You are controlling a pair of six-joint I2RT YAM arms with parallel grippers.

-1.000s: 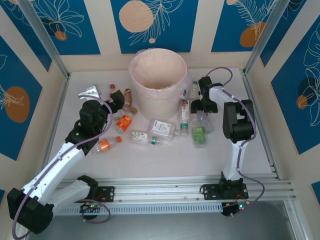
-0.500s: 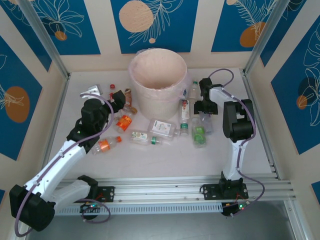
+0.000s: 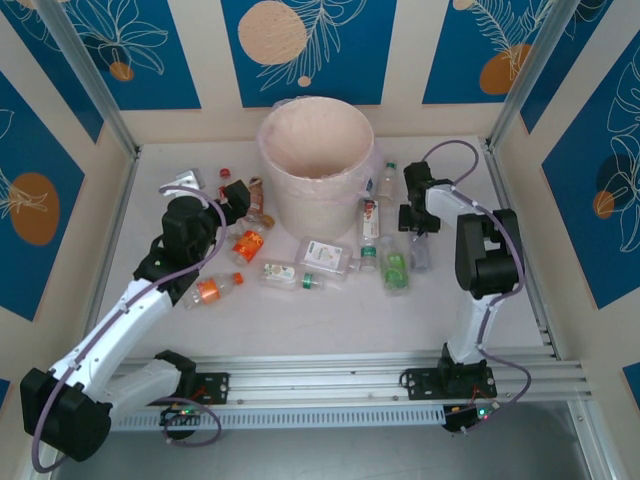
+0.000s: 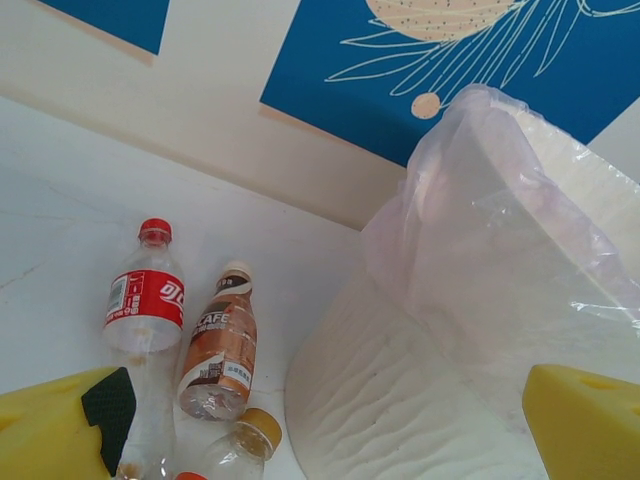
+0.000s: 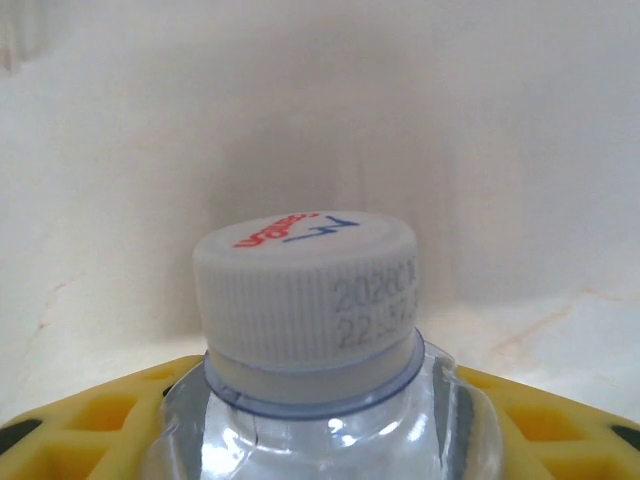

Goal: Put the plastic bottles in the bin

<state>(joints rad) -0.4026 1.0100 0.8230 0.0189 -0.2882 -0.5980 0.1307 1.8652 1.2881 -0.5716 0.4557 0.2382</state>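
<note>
The bin (image 3: 317, 160) stands at the back middle of the table, its liner (image 4: 470, 190) over the rim. My right gripper (image 3: 415, 222) is to its right, low on the table, shut on the neck of a clear white-capped bottle (image 5: 305, 290); its yellow fingers (image 5: 90, 420) press in on both sides. My left gripper (image 3: 235, 200) is open to the left of the bin (image 4: 420, 400), with nothing between its fingers (image 4: 60, 430). Ahead of it lie a red-label bottle (image 4: 145, 305), a brown bottle (image 4: 220, 345) and an orange-capped bottle (image 4: 235, 450).
More bottles lie in front of the bin: orange-label ones (image 3: 247, 245) (image 3: 210, 290), white-label ones (image 3: 325, 257) (image 3: 280, 272), a green one (image 3: 397, 268) and a red-and-white one (image 3: 369, 222). Walls close in the table on three sides.
My right gripper has shut on the white-capped bottle and its arm has shifted a little to the right. The left gripper sank slightly, then held still, open.
</note>
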